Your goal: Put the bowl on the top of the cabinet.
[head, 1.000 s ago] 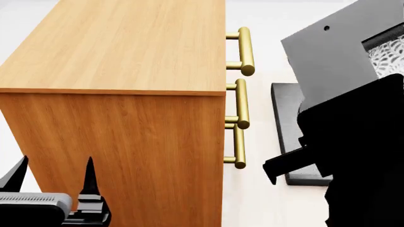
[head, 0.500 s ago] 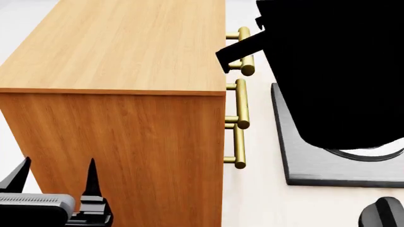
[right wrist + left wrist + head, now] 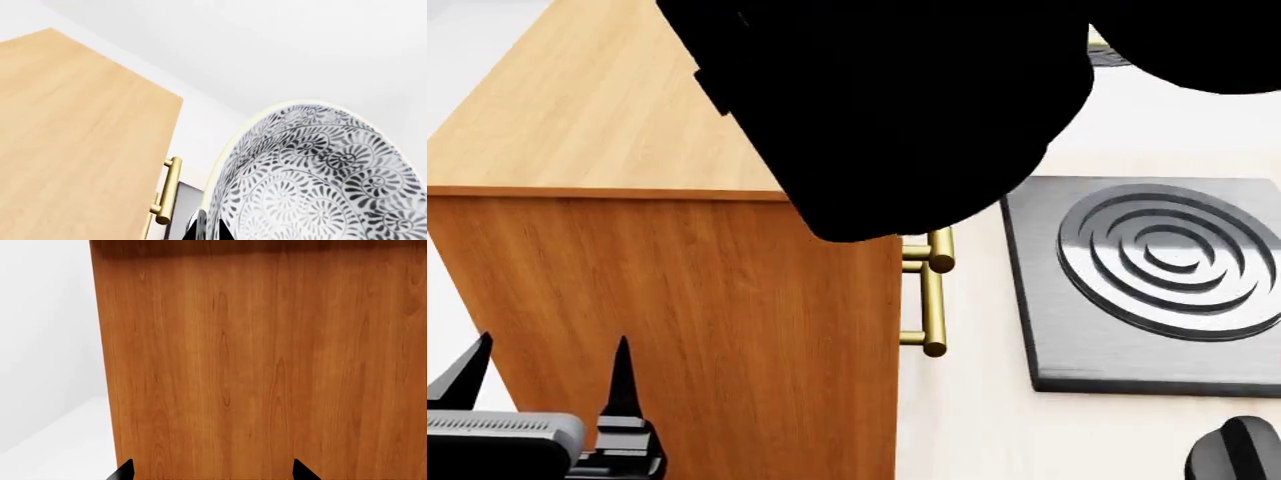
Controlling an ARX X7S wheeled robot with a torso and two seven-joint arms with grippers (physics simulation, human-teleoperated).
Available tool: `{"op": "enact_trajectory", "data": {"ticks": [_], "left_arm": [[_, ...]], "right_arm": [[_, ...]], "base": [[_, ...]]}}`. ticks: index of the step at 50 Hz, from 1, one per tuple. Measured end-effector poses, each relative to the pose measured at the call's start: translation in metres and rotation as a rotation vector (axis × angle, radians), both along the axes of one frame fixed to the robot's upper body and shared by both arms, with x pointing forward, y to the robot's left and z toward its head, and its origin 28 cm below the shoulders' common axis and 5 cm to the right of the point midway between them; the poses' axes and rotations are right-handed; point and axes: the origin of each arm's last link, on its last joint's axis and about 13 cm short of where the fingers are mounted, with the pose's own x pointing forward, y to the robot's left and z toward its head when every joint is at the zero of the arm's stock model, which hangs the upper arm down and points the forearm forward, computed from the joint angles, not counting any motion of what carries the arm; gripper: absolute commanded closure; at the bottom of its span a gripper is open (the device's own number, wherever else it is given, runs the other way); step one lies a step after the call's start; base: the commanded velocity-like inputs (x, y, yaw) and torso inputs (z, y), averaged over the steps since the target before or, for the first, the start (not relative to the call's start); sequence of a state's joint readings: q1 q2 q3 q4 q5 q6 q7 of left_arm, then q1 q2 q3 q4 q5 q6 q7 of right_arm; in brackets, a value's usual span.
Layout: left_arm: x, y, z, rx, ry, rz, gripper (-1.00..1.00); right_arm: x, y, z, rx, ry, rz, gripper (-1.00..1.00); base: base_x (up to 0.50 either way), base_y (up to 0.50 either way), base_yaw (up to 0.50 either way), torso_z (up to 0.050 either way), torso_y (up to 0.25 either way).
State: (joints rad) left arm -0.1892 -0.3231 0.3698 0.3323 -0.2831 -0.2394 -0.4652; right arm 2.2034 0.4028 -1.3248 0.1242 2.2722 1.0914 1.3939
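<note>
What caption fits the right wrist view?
Patterned bowl held beside the wood cabinet, above its brass handle.

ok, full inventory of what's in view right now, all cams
cabinet: 1, orange-brown wood grain, fills the left and centre of the head view; top bare where visible
brass bar handles: two show in the head view, on the cabinet's front; the right arm may hide more
bowl: 1, white with grey floral pattern, right wrist view only, close to the camera, beside the cabinet top
grey slab with concentric rings: 1, on the pale surface right of the cabinet
left hand: dark fingertips apart, low beside the cabinet's side
right hand: arm blocks the head view; fingers on the bowl hardly visible
</note>
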Motion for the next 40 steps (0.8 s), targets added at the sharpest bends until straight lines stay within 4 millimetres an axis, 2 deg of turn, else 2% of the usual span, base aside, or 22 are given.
{"op": "enact_trajectory", "data": {"ticks": [21,40], "left_arm": [[0.0,0.001,-0.001,-0.003,0.002,0.001,-1.0],[0.0,0.001,-0.001,-0.002,0.005,0.0,-1.0]], "right_arm": [[-0.003,0.03,-0.011,-0.06,-0.003,0.106,1.0],[0.007,0.036,-0.019,-0.053,-0.009,0.174,1.0]], "base": [[0.0,0.0,0.0,0.0,0.0],[0.0,0.0,0.0,0.0,0.001]]}}
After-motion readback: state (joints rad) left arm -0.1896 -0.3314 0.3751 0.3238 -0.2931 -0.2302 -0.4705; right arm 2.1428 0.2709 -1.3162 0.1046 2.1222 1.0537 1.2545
